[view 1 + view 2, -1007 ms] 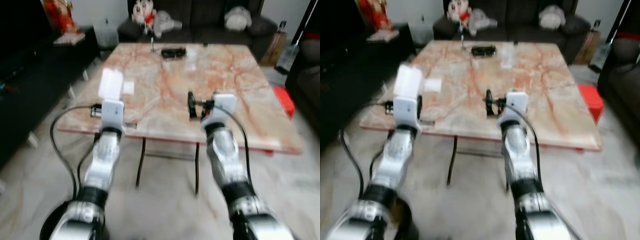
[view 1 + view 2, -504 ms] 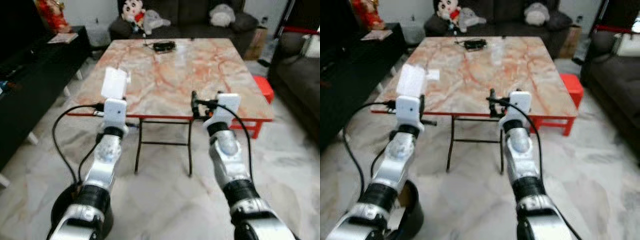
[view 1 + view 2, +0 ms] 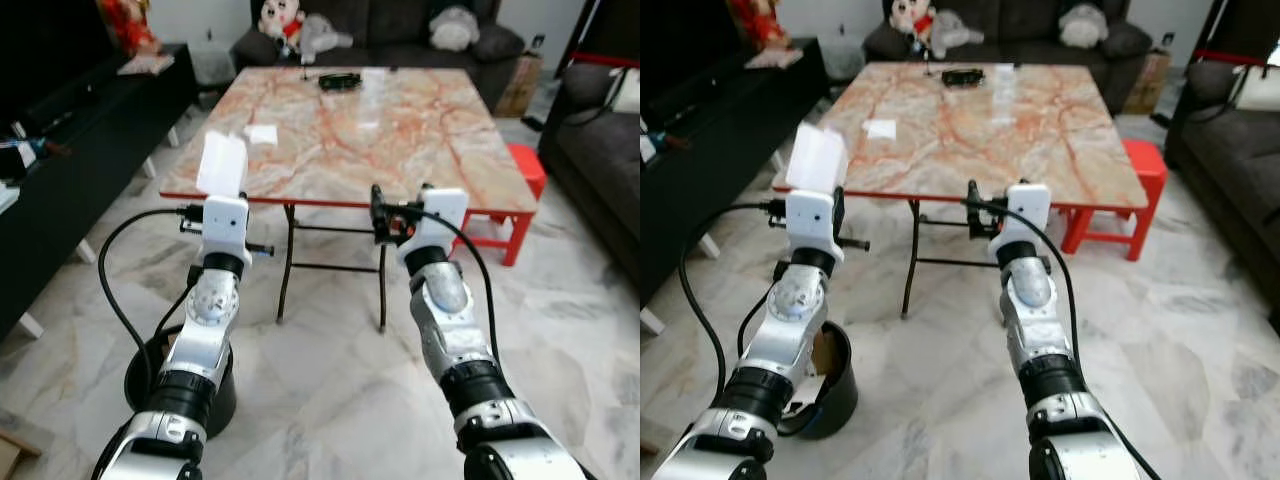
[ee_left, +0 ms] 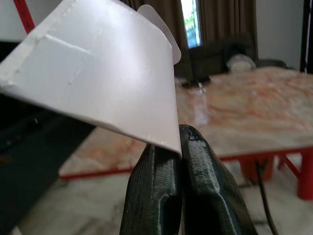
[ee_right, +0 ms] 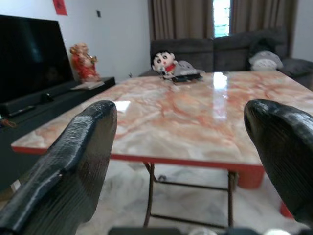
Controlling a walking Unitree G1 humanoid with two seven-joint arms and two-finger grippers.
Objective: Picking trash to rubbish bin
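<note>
Backing off from the marble table (image 3: 400,130), the camera now takes in a black rubbish bin (image 3: 830,395) on the floor under the left arm, short of the table's near edge. Left gripper (image 4: 178,147) pinches a white piece of paper (image 4: 105,73) out in front of that bin, its fingers pressed together. Right gripper (image 5: 186,147) hovers before the table, fingers spread wide and holding nothing.

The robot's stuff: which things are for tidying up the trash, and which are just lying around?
For the job:
- white paper, pinched in the left gripper
- black bin on the floor by the left arm
- another white paper on the table

Just lying about:
- table
- red stool
- plush toys on the sofa
- black gadget
- right gripper, open
</note>
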